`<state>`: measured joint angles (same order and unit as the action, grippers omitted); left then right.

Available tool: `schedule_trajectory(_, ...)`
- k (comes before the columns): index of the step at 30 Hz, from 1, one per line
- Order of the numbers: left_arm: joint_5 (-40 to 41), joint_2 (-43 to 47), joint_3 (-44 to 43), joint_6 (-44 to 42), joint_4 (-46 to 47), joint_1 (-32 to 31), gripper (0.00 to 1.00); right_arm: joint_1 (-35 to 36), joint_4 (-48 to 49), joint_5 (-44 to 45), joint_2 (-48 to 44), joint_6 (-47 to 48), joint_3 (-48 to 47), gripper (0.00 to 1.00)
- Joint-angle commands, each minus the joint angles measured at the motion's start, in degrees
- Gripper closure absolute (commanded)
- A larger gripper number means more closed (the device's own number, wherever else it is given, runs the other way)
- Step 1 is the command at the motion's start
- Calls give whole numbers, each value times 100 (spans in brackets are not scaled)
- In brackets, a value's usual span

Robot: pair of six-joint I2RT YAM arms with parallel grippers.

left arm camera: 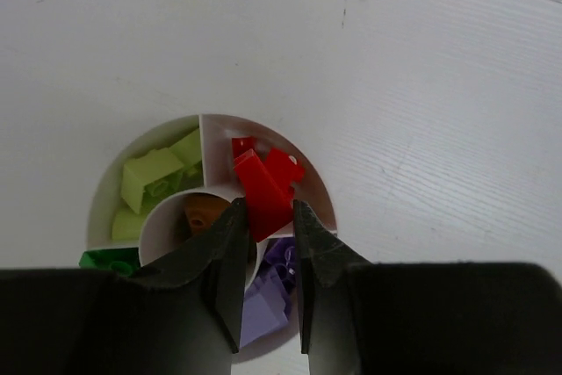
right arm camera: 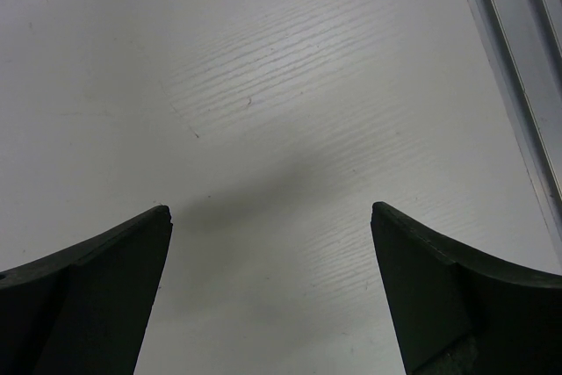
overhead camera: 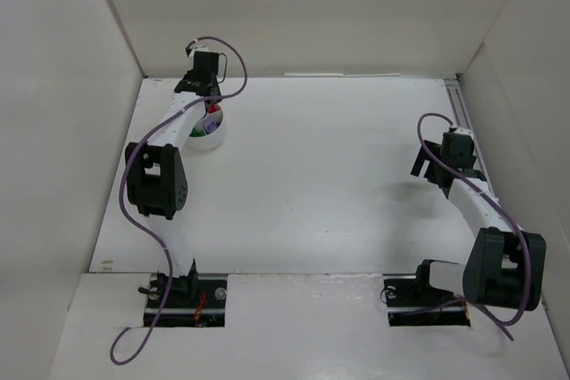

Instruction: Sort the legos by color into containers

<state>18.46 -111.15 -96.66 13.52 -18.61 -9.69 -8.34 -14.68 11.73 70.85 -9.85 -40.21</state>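
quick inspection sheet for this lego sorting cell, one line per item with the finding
surface: white table, faint scuffs
job's things: round white dish at far left; lime legos, green legos, orange-brown lego, purple legos and red legos sit in separate compartments
clutter: nothing seen
grippers: left gripper over the dish, shut on held red lego; right gripper open over bare table
cables: left purple cable and right purple cable loop along the arms
surroundings: white walls; metal rail at right edge
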Motion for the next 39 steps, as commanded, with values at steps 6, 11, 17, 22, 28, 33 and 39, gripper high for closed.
schedule_trajectory(6,17,-415,-809,-200,-142,196,97,-10,334,-109,157,193,-339,0)
schedule_trajectory(11,17,-679,-1004,-323,-213,257,97,-10,334,-109,43,194,-339,0)
schedule_trajectory(17,-35,-741,-1048,-324,-266,310,92,-10,334,-56,43,194,-339,0)
schedule_trajectory(22,-35,-741,-995,-271,-266,310,83,-10,334,-56,96,194,-339,0)
schedule_trajectory(28,-149,-741,-995,-271,-266,310,72,-10,334,-56,96,194,-339,0)
schedule_trajectory(33,-150,-741,-995,-271,-266,310,67,-10,334,-56,148,194,-339,0)
schedule_trajectory(39,-150,-636,-995,-271,-319,310,63,-10,386,-56,148,194,-339,0)
